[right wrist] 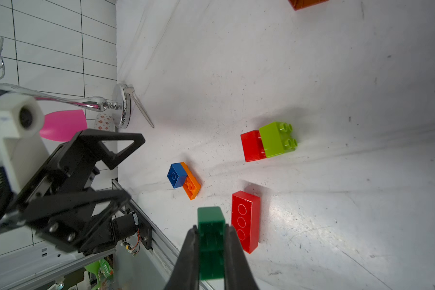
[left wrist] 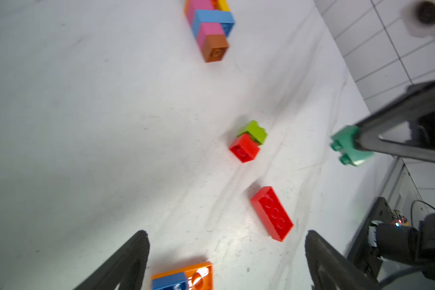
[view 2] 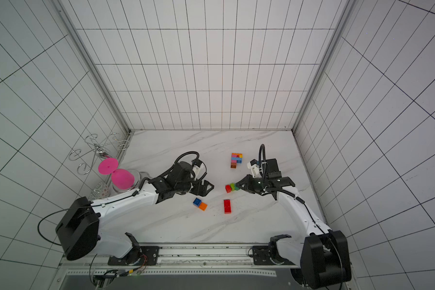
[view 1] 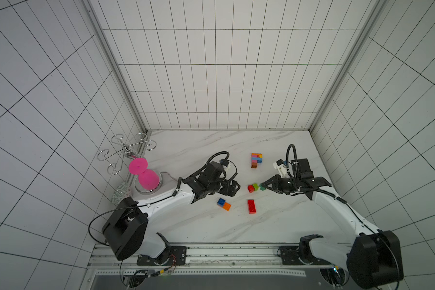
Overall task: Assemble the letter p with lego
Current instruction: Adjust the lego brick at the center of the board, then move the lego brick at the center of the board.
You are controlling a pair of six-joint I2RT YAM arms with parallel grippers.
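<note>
Right wrist view: right gripper (right wrist: 211, 227) is pinched tight on a small dark green studded plastic brick (right wrist: 211, 216), fingers on its two flat opposite sides, approx half the brick sticking out past the tips. In a top view that brick (view 1: 262, 187) hangs right of mid-tabletop, near but not touching a red brick w/ a lime green brick stuck on it (view 1: 253, 187); the left wrist view shows a clear gap btwn them and the held brick's studs facing that pair.

The left gripper (left wrist: 226, 236) is spread wide, nothing in it, over the white marble-look tabletop (view 1: 199, 226) just beside a blue brick sitting on an orange brick (view 1: 224, 204). A long flat red brick (view 1: 251, 206) lies toward the front edge. The part-built multicolour stack (orange, pink, blue, yellow, brown) (view 1: 256, 160) lies toward the far edge, right of centre.

Handling, my read: bricks are light, rigid, not fragile, but smooth-walled, so prob slippery and apt to pivot in a two-point pinch. Best hold is across the flat side walls, mid-length, leaving studs and underside free for mating. Pressing on needs studs lined up square, else it skates off.
</note>
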